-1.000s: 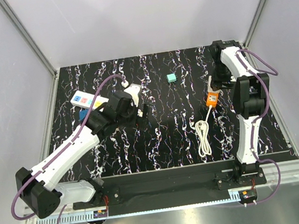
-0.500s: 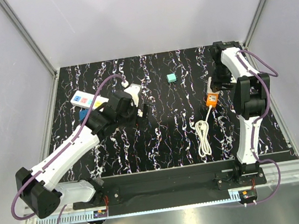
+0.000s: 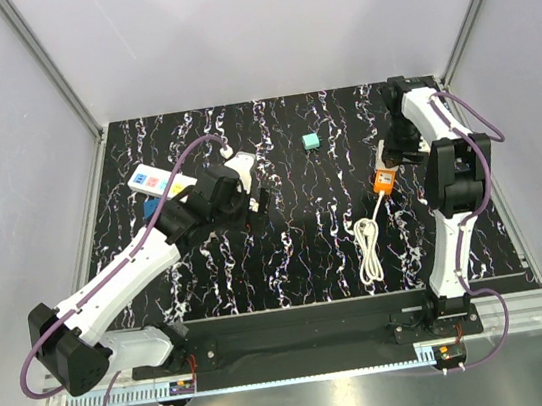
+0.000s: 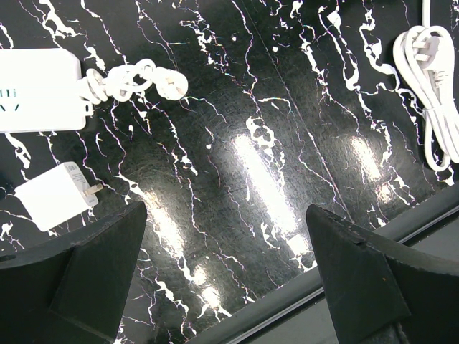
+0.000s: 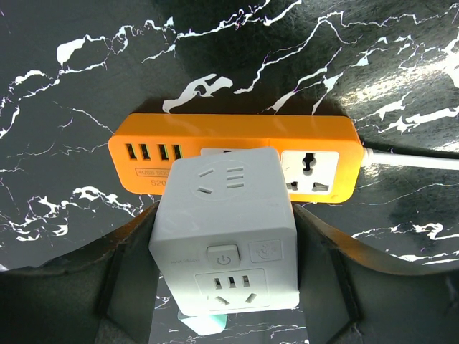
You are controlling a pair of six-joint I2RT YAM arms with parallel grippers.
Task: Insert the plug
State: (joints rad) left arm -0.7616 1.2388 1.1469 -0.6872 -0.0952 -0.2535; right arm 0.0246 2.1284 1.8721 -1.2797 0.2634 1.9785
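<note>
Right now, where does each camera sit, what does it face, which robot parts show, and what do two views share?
Top external: above, behind the bases, looking down on the table; left arm, right arm show.
Left wrist: on that arm, facing the table; open left gripper below.
Right wrist: on that arm, facing the orange strip; right gripper clasps the plug.
Shared: the coiled cable, top and left wrist.

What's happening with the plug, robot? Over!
Left fingers open, empty. Right fingers clamped on plug. Plug at orange strip middle socket, seating unclear. Nothing blocking.
</note>
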